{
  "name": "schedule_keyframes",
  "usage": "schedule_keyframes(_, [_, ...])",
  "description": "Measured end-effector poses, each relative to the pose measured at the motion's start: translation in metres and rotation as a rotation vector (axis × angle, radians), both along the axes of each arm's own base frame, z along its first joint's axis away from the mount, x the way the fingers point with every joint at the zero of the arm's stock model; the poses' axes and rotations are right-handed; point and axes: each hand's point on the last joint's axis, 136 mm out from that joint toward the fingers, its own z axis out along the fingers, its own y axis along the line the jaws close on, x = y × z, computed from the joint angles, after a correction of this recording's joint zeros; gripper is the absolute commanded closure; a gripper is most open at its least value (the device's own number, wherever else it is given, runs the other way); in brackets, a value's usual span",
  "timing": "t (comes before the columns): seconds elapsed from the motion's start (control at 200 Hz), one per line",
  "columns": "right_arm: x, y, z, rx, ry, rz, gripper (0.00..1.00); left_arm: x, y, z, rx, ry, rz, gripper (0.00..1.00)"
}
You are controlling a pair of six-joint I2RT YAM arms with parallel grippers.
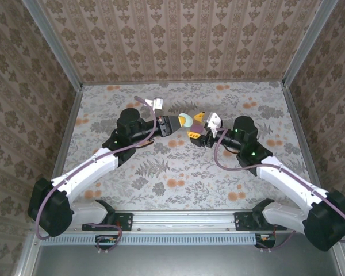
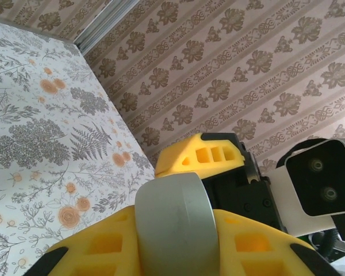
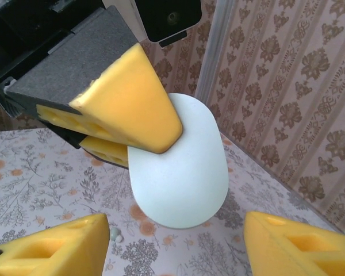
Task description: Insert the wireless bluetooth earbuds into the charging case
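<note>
The charging case (image 1: 185, 119), a pale pebble-shaped shell, hangs above the middle of the table, and my left gripper (image 1: 181, 123) is shut on it. In the left wrist view the case (image 2: 175, 218) sits clamped between the yellow fingers (image 2: 98, 247). In the right wrist view the case (image 3: 181, 167) sticks out from the left gripper's fingers (image 3: 132, 103). My right gripper (image 3: 175, 241) stands open just short of the case, touching nothing. One small pale earbud (image 3: 116, 234) lies on the table below.
The floral table cover (image 1: 178, 172) lies under both grippers. Patterned walls (image 1: 178, 34) close the back and sides. The right gripper's finger (image 2: 201, 155) and its wrist camera (image 2: 319, 178) hang close in front of the left gripper.
</note>
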Motion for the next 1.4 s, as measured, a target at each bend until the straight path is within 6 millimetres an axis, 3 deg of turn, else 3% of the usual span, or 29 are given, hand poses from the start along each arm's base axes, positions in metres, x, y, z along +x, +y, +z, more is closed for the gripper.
schedule_keyframes(0.37, [0.004,0.01,0.018,0.03,-0.043,0.071,0.45,-0.003,-0.002,0.002,-0.008,0.007,-0.015,0.85])
schedule_keyframes(0.795, [0.006,0.014,0.014,0.022,-0.033,0.09,0.51,-0.003,-0.002,0.002,-0.008,0.007,-0.014,0.85])
schedule_keyframes(0.99, [0.006,0.014,0.013,0.018,-0.035,0.089,0.47,-0.003,-0.002,0.001,-0.008,0.008,-0.015,0.85])
schedule_keyframes(1.26, [0.006,0.014,0.012,0.005,-0.047,0.087,0.53,-0.003,-0.002,0.001,-0.008,0.008,-0.014,0.84])
schedule_keyframes(1.33, [0.006,0.014,0.012,0.005,-0.049,0.087,0.57,-0.003,-0.002,0.001,-0.008,0.008,-0.013,0.8])
schedule_keyframes(1.4, [0.006,0.014,0.012,0.004,-0.047,0.087,0.61,-0.003,-0.001,0.001,-0.007,0.007,-0.011,0.68])
